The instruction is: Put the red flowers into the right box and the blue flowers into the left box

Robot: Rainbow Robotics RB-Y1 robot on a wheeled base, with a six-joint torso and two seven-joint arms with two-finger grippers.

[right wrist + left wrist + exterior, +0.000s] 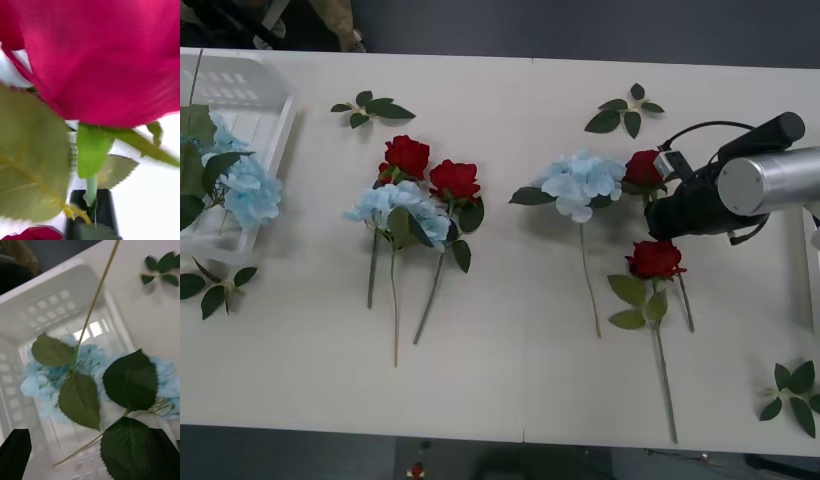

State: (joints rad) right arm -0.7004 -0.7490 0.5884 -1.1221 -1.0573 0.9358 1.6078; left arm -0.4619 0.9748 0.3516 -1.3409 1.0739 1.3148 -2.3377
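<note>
At the bench's left end, the left pincer (pixel 90 453) is hanging with fingers spread over the left box (pixel 265 95), where blue flowers (pixel 245 190) are already lying. Toward the right end, the right pincer (pixel 92 215) is gripping a red rose (pixel 643 168) by its stem just under the bloom; the right box's rim (pixel 814 250) is lying farther right, at the bench's edge.

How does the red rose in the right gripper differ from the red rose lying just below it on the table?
The gripped rose has its stem clamped between the right gripper fingers, with its bloom beside the blue flower. The lower rose lies free, its whole stem stretched across the table. Both are red blooms with green leaves.
</note>
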